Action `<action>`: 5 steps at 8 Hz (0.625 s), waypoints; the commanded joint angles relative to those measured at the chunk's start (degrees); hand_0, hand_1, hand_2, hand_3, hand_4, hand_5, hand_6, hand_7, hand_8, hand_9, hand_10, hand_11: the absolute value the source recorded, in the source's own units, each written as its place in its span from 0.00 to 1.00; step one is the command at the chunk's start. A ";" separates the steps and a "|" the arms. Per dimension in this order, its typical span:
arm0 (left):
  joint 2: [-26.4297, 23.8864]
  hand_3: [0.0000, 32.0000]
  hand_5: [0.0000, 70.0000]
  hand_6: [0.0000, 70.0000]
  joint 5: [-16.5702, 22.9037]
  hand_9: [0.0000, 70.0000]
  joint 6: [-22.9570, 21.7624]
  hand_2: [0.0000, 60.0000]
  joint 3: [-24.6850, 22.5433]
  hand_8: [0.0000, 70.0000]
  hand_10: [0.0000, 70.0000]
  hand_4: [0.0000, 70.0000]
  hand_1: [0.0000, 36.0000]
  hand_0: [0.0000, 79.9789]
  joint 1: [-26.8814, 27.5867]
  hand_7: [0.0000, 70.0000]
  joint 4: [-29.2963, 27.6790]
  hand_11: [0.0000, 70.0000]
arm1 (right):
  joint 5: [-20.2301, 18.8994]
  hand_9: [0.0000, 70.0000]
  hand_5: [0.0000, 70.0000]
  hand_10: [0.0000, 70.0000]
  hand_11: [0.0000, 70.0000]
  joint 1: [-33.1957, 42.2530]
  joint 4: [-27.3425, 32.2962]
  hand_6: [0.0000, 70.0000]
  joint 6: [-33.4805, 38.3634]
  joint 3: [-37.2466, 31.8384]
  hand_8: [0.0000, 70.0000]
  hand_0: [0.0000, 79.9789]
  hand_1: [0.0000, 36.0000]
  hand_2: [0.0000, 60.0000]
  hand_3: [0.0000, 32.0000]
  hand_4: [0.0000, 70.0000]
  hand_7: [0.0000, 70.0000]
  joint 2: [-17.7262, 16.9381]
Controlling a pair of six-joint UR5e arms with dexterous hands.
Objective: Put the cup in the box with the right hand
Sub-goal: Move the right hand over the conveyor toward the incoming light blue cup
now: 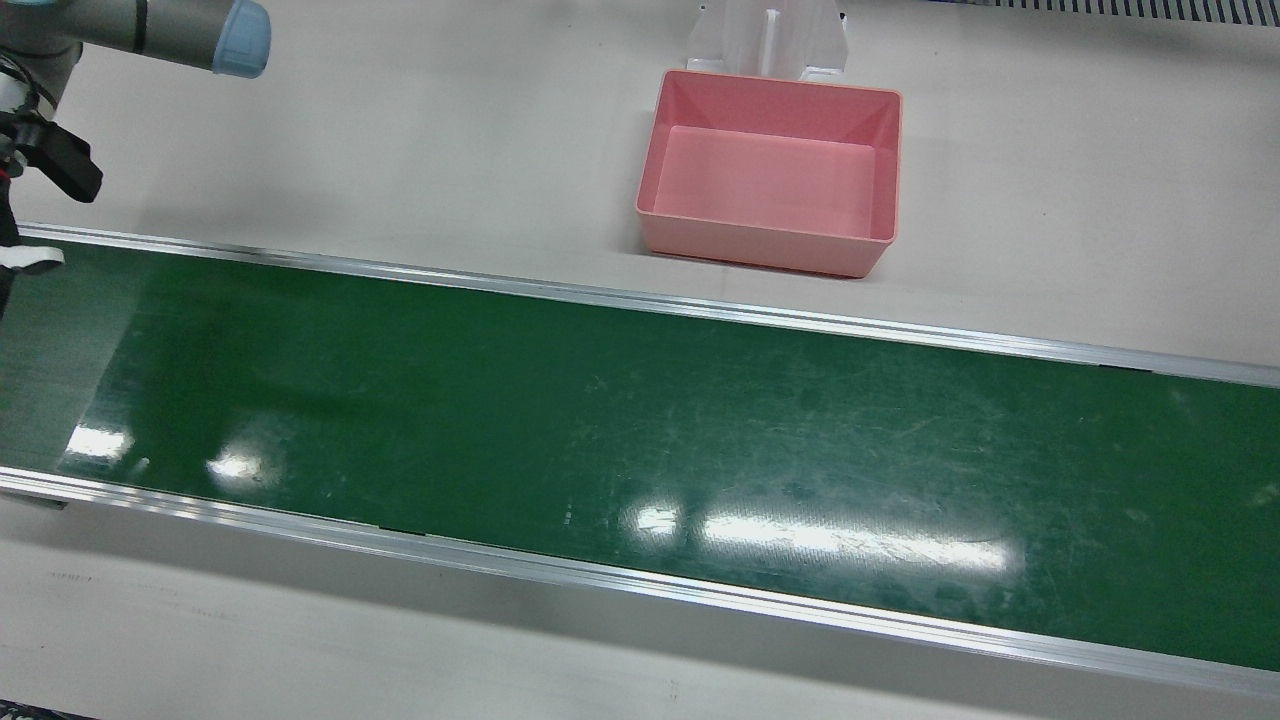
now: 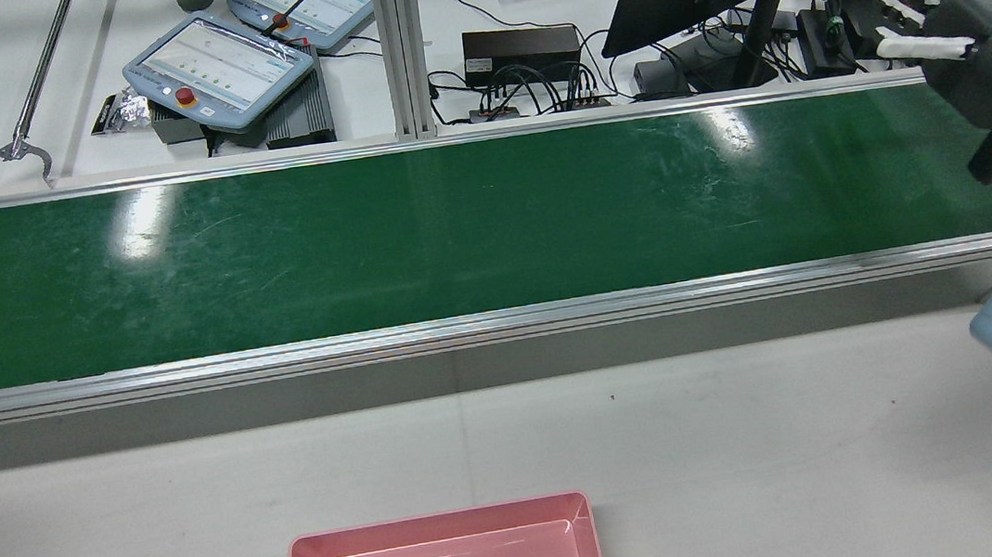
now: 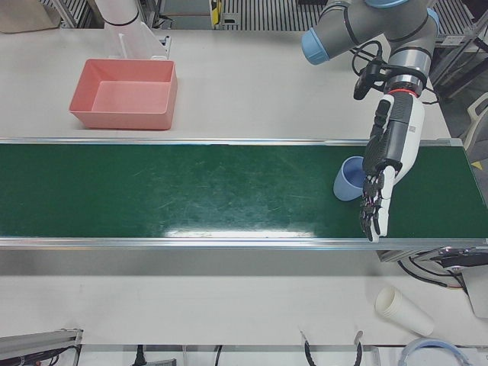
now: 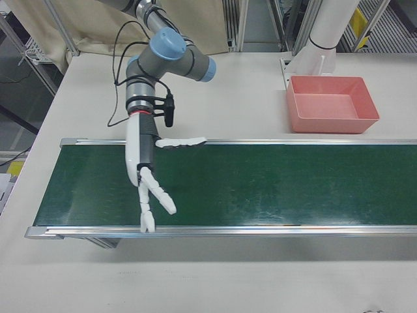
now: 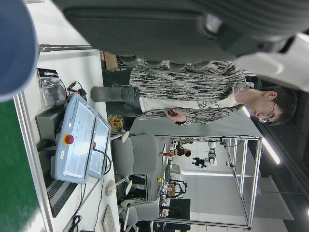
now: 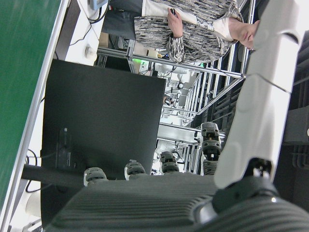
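Clearly nothing is done yet: the blue cup stands on the green belt near the desk's far end, beside the empty left hand. The left hand, released, fingers spread, must fetch it. The pink box sits empty.

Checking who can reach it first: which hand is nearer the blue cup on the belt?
Left. The left hand hangs right beside the blue cup. The right hand is open over the belt's opposite end; no cup shows there.
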 commanded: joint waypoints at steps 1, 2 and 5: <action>0.00 0.00 0.00 0.00 0.00 0.00 -0.08 0.00 0.13 0.00 0.00 0.00 0.00 0.00 0.00 0.00 0.03 0.00 | 12.68 0.02 0.08 0.01 0.05 -13.22 -8.31 0.03 -0.53 9.05 0.00 0.67 0.51 0.00 0.37 0.00 0.17 4.25; 0.00 0.00 0.00 0.00 0.00 0.00 -0.08 0.00 0.04 0.00 0.00 0.00 0.00 0.00 0.00 0.00 0.03 0.00 | 15.03 0.02 0.08 0.01 0.04 -16.17 -10.80 0.04 -2.62 12.17 0.00 0.67 0.52 0.00 0.22 0.00 0.17 5.30; 0.00 0.00 0.00 0.00 0.09 0.00 -0.08 0.00 -0.13 0.00 0.00 0.00 0.00 0.00 0.00 0.00 0.03 0.00 | 16.19 0.01 0.06 0.01 0.04 -18.22 -9.95 0.00 -9.56 11.76 0.01 0.60 0.35 0.00 0.66 0.00 0.10 5.57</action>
